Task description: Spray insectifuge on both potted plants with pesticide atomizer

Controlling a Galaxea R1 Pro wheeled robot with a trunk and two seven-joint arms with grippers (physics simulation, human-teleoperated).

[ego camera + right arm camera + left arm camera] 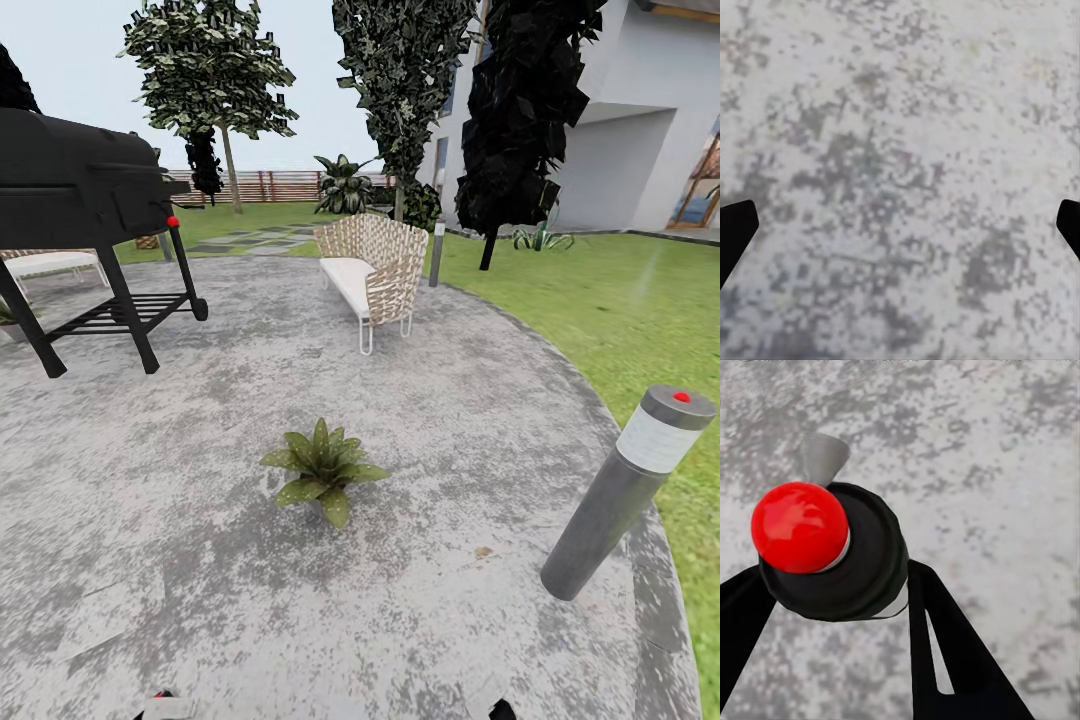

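Left pincer (832, 585) grips a black, red-knobbed thing, seemingly the atomizer (832, 551); right pincer (900, 225) hangs spread over the patio (450, 420). One plant (322, 468) sits just ahead, sprayed by the look of it; spraying the other remains.

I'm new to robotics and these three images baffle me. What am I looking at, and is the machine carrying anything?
These are simulator renders from a wheeled, two-armed robot. The large picture is its head camera's view over a grey mottled stone patio with a small green leafy potted plant, a grey bollard lamp, a black grill and a wicker chair. The other two come from wrist cameras looking along each arm's jaws at the stone. The left gripper is closed around a dark round object with a red ball top and grey spout, probably the spray bottle seen end-on. The right gripper is open, holding nothing.
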